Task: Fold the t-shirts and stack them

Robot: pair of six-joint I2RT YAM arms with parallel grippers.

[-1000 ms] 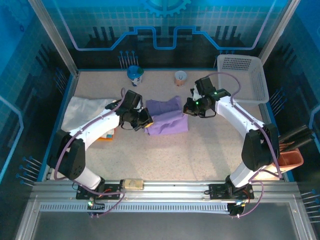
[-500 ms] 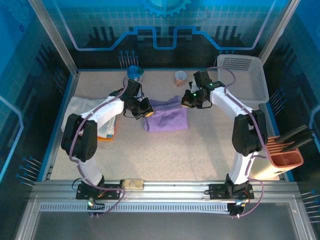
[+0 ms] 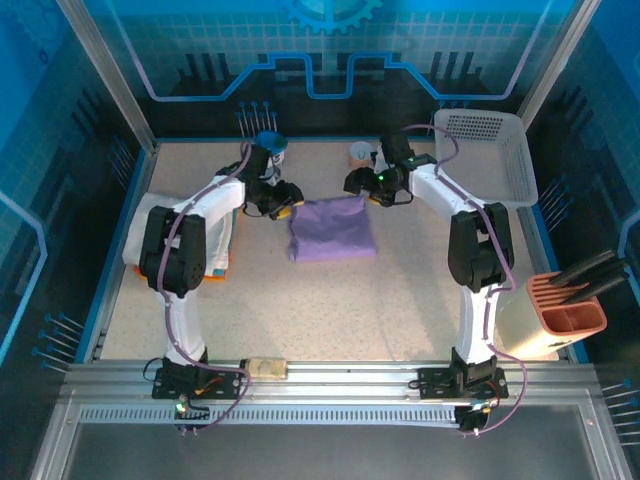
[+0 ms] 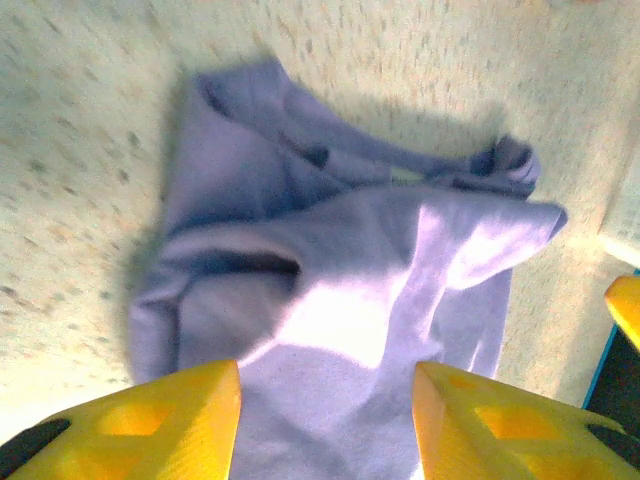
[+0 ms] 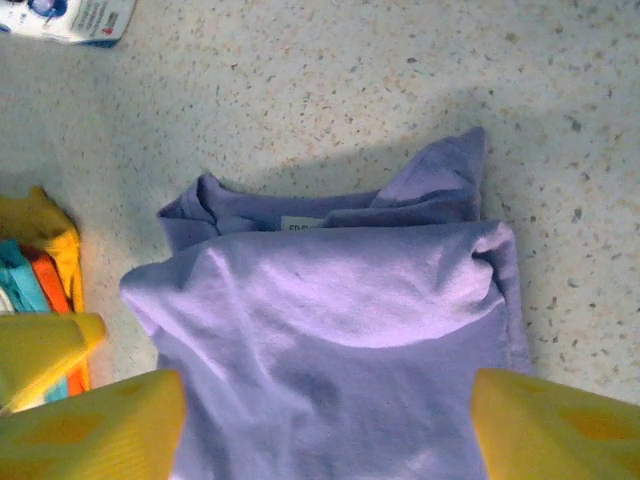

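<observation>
The lavender-purple t-shirt (image 3: 332, 230) lies folded into a rough square on the speckled table, mid-back. My left gripper (image 3: 283, 208) hangs at its far left corner and my right gripper (image 3: 357, 186) at its far right corner. In the left wrist view the gripper (image 4: 325, 425) stands open above the purple cloth (image 4: 340, 270), gripping nothing. The right gripper (image 5: 330, 430) is also open over the shirt (image 5: 340, 320), whose collar label shows at the far edge. A white t-shirt (image 3: 143, 222) lies at the left on an orange folded edge (image 3: 214, 272), partly hidden by my left arm.
A white lattice basket (image 3: 490, 150) stands at the back right. A blue cup (image 3: 268, 143) and a small orange-and-white cup (image 3: 360, 153) sit along the back edge. An orange rack (image 3: 570, 312) stands at the right near edge. Coloured folded edges (image 5: 40, 265) lie left of the shirt.
Both arms carried the shirt's near part towards the back edge, laying it over the rest. Both grippers, shut on the cloth before, now stand open and the shirt lies flat.
</observation>
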